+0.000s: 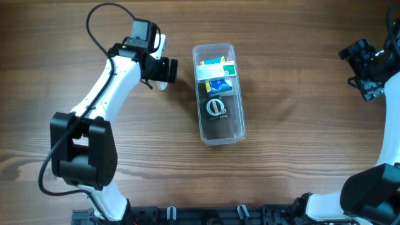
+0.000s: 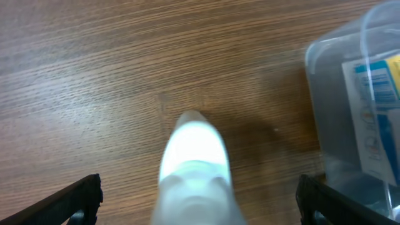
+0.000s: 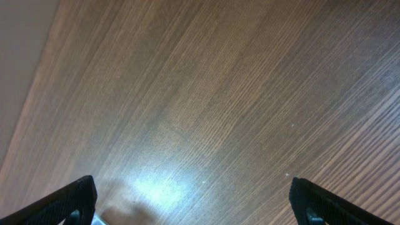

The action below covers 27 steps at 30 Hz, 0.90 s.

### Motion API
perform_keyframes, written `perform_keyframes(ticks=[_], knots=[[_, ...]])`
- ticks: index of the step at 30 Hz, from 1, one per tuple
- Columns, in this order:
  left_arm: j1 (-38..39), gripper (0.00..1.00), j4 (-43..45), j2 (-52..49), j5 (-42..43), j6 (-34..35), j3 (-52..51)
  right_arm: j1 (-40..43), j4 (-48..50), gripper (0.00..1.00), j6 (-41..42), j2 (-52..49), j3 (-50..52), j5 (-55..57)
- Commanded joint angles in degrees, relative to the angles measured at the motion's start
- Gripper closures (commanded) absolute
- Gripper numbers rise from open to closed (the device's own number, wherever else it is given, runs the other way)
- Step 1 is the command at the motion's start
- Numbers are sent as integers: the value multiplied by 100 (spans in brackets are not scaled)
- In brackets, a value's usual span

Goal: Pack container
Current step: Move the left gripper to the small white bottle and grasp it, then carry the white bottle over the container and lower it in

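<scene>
1 tub [image 1: 222, 128], 1 bottle [image 2: 194, 156], 2 boxes [image 1: 215, 69], 1 round obj. [image 1: 215, 107]

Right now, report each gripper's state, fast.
Left gripper: open, straddling the white bottle, not gripping it.
Right gripper: open, holding nothing.

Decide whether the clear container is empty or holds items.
Partly filled: the container holds small boxes and a round item; one end is bare.

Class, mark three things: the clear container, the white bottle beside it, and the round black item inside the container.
container [image 1: 223, 130], overhead view, bare floor at its near end
white bottle [image 2: 194, 153], left wrist view, its rounded body
round black item [image 1: 216, 107], overhead view, its centre
</scene>
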<state>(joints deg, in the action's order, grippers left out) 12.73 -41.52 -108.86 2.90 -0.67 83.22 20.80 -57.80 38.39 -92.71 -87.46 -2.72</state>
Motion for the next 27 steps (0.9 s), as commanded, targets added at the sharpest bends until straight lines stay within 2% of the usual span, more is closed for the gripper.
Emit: perform_keyframes(ticks=[1,17,18,20,22,23,25,27], knots=[[17,0,17,-133,0,-173,46,7,15,0,72,-74,15,35],[17,0,195,-431,2,-192,46,7,13,0,70,-74,15,35],[17,3,195,-431,2,-190,46,7,15,0,72,-74,15,35],[17,22,195,-431,-4,-190,46,7,13,0,68,-74,15,35],[17,48,192,-431,-153,-179,48,7,13,0,72,-74,15,35],[17,52,192,-431,-219,-114,48,7,15,0,72,-74,15,35],[17,53,190,-431,-299,4,48,7,13,0,70,-74,15,35],[17,59,192,-431,-299,4,48,7,13,0,72,-74,15,35]])
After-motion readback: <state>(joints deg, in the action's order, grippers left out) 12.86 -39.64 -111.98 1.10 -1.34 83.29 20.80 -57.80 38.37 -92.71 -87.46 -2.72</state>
